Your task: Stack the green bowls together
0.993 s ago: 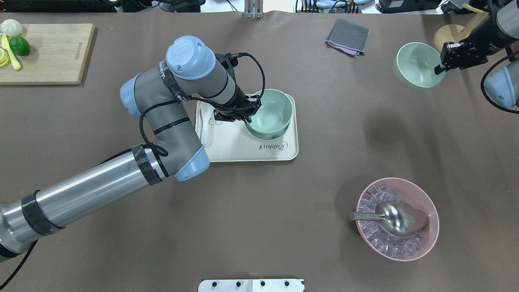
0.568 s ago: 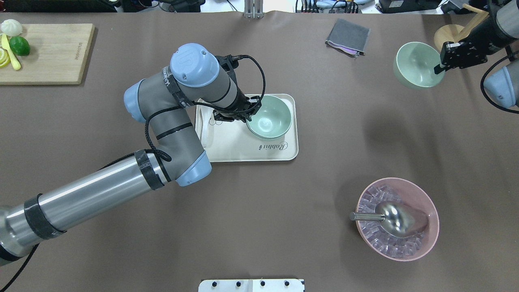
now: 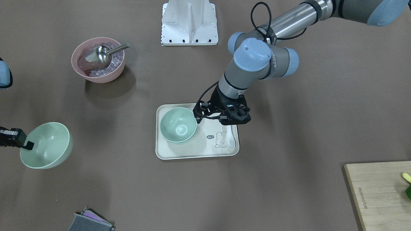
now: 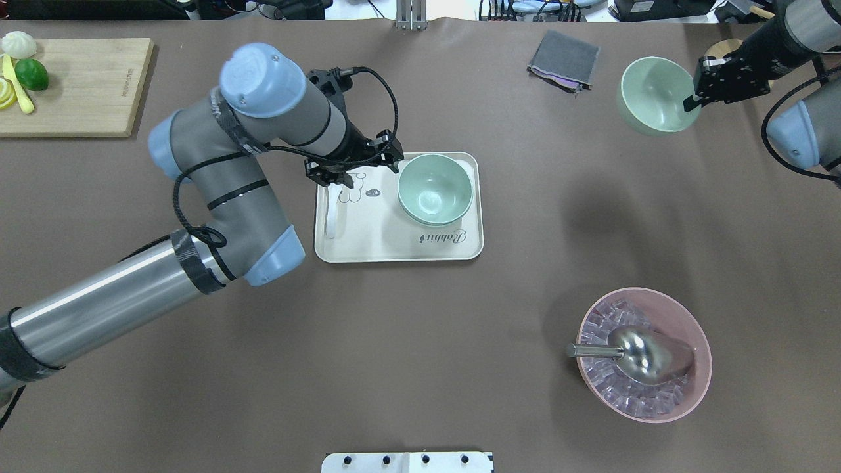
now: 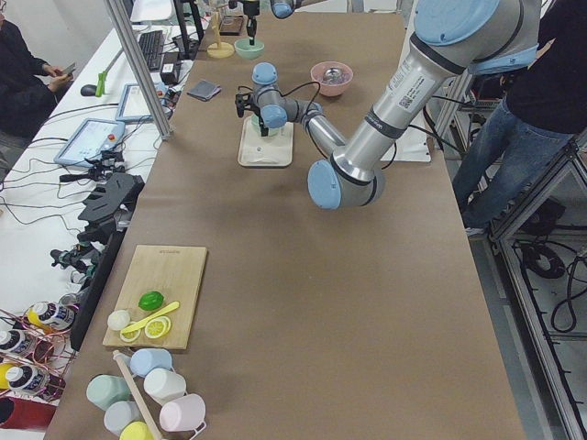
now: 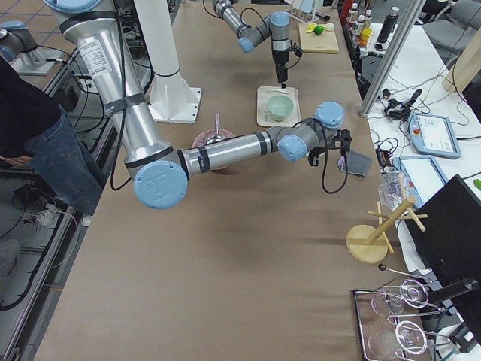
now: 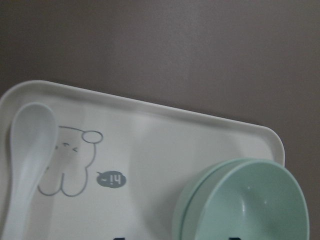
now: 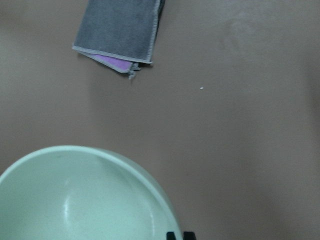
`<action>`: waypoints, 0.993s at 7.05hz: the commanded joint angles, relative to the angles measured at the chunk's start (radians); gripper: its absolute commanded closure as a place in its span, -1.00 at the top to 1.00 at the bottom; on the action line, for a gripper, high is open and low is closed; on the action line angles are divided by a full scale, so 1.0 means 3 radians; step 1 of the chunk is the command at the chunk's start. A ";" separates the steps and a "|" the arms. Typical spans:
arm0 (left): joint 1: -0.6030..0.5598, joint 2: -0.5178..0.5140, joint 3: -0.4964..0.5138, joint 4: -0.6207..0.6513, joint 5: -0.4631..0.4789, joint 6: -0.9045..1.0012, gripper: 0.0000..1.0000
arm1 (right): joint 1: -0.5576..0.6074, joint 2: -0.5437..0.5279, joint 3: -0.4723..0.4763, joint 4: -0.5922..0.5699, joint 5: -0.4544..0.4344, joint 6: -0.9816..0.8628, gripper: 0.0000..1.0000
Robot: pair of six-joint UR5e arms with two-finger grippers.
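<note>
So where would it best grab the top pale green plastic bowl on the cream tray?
Probably its thin rim, from above, one finger inside, one outside: the top green bowl sits upright, nested, mouth up, likely too wide to span. The side facing bare tray looks clearest.

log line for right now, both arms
left gripper: open, over tray beside nested bowls | right gripper: shut on third bowl by rim | stack: two of three

Table (image 4: 420, 394): long, under a plain matte brown sheet.
Bench (image 5: 41, 197): white, along the table's far side, strewn with cables.
Floor (image 6: 30, 6): blue-grey tiles on the table's near side.
Post (image 5: 138, 64): aluminium, at the bench edge.
Light: even, soft shadows.
</note>
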 commanded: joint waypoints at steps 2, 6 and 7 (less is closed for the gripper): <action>-0.0842 0.0732 -0.0483 0.0079 -0.0786 0.0629 0.97 | -0.0605 0.0394 0.0276 -0.0006 -0.0338 0.0978 -1.00; -0.1377 0.1051 -0.0469 0.0079 -0.1209 0.1255 0.97 | -0.1331 0.0789 0.0338 -0.0343 -0.0690 0.1251 -1.00; -0.1371 0.1051 -0.0459 0.0084 -0.1204 0.1255 0.97 | -0.1445 0.0814 0.0328 -0.0349 -0.0824 0.1252 -1.00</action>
